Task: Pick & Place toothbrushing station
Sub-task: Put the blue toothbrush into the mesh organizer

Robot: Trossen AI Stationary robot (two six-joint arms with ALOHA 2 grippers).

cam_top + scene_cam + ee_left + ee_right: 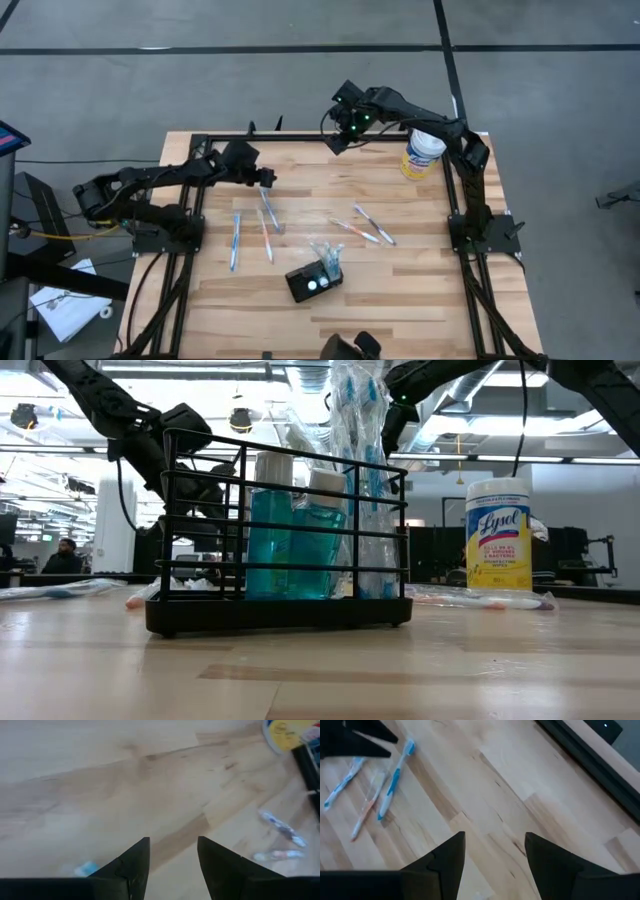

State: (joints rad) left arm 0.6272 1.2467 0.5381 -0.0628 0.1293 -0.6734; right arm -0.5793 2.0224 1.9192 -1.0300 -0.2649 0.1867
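Judged from the layout, the pick has not begun; next, one arm must descend over the station; the left gripper (268, 179) hovers above scattered toothbrushes (250, 232), fingers parted, empty; the black wire-frame toothbrushing station (313, 282) sits near the table's front edge, ungrasped; the right gripper (337, 141) hangs at the far edge, open, empty.

At the upper right of the left wrist view, the white-and-yellow wipes canister (287, 732) is blurred and cropped by the edge.
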